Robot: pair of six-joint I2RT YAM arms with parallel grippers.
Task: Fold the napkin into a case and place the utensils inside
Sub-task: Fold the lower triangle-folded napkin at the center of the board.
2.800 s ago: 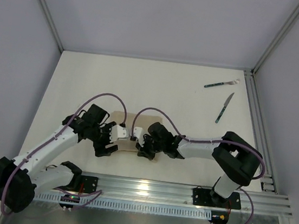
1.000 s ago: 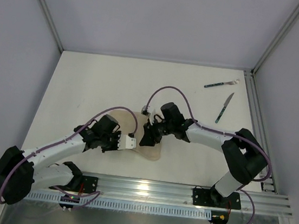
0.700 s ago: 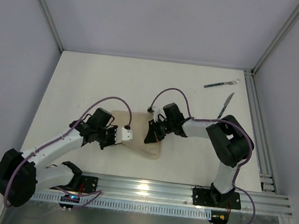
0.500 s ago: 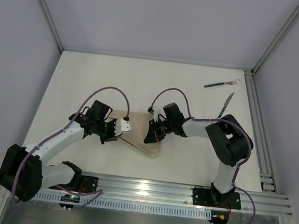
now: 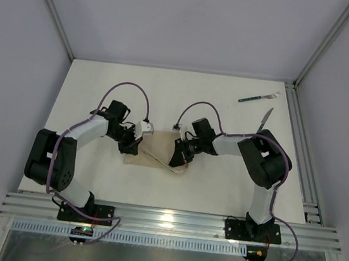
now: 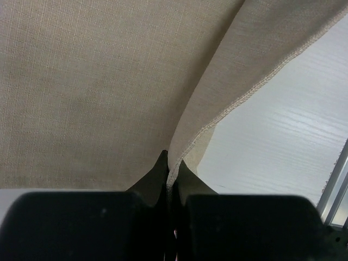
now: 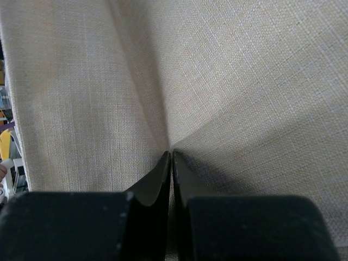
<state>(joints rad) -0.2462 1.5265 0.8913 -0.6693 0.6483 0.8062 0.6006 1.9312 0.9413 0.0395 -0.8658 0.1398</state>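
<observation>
L gripper (image 5: 132, 145) now farther forward; it & R gripper (image 5: 175, 160) both clamp napkin (image 5: 155, 160). Hem may slip if pulled apart.

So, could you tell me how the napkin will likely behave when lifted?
Probably floppy: the napkin creases and drapes where the left gripper and right gripper pinch it. Likely light, since fingertip pinches hold it. Its woven surface looks unlikely to slip.
</observation>
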